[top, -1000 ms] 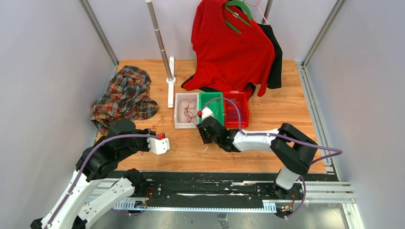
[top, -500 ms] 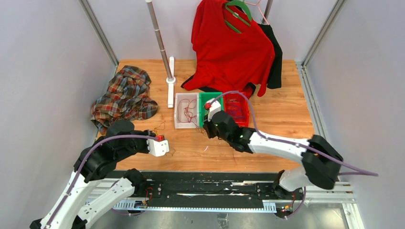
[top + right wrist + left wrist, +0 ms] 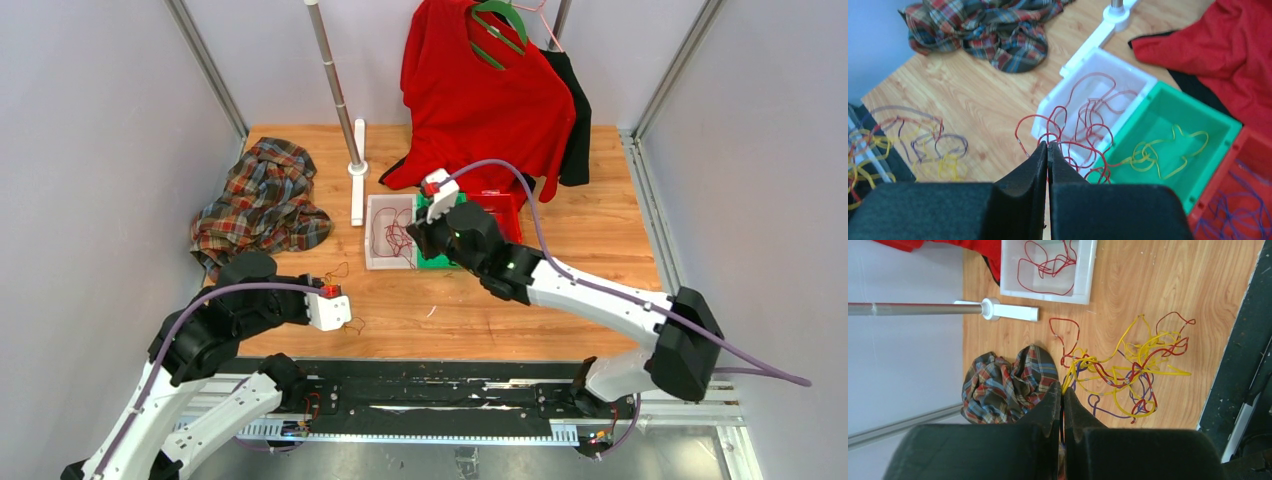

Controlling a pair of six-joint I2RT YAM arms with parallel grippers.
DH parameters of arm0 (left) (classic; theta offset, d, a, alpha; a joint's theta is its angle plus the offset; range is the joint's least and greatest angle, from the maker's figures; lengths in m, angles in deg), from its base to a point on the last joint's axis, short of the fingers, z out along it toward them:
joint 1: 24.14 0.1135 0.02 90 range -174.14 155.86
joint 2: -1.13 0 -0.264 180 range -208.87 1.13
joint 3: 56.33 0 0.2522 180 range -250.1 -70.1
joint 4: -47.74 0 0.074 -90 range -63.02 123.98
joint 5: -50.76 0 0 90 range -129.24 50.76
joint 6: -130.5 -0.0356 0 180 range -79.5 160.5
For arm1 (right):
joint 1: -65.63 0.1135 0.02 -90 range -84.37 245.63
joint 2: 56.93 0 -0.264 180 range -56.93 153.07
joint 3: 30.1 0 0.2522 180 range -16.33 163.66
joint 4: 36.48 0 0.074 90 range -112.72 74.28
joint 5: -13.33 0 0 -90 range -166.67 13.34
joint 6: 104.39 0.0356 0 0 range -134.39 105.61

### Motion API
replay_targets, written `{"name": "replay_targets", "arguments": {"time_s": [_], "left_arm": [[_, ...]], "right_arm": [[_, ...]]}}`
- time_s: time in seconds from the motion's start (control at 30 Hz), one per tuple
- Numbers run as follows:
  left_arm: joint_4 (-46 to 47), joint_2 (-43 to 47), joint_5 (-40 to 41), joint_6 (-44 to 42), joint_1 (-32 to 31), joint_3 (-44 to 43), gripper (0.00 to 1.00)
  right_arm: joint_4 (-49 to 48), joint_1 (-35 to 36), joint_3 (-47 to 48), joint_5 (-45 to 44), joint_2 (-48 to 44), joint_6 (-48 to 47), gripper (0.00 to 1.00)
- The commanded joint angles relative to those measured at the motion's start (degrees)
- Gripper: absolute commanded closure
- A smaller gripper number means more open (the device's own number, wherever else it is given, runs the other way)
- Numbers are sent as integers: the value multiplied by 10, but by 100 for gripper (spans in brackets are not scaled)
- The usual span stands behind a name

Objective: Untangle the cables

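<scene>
Right end effector (image 3: 1048,146) forward — over bin (image 3: 1080,60)

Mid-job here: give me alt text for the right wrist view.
The right pincer, shut, holds a red cable by the white bin of red cables. Beside it sit a green bin with a yellow cable and a red bin with purple cables; a mixed tangle lies far left.

No legible text, labels, brands or numbers in any view.
</scene>
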Motion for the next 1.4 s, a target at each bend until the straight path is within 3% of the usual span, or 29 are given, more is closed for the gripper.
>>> {"name": "replay_targets", "arguments": {"time_s": [0.0,0.3,0.33,0.57,0.6,0.7,1.0,1.13,1.37], "left_arm": [[2,5,-33,18,1,-22,100],[3,12,-86,37,1,-36,99],[3,12,-89,40,1,-38,100],[4,13,-119,55,1,-49,99],[4,13,-124,55,1,-50,99],[5,12,-140,55,1,-51,99],[13,5,-194,31,1,-58,99],[13,-12,-214,27,1,-70,99],[13,-23,-243,49,1,-95,97]], "right_arm": [[6,-13,70,16,67,-20,99],[15,-44,197,26,237,-23,99],[15,-48,208,30,250,-24,95],[66,-57,280,58,277,-44,36],[68,-57,277,63,267,-44,34],[53,-55,235,88,207,-34,32],[-95,-9,-9,252,-32,-5,31],[-85,62,-19,241,-71,-54,31],[-79,131,8,229,-51,-123,31]]}}
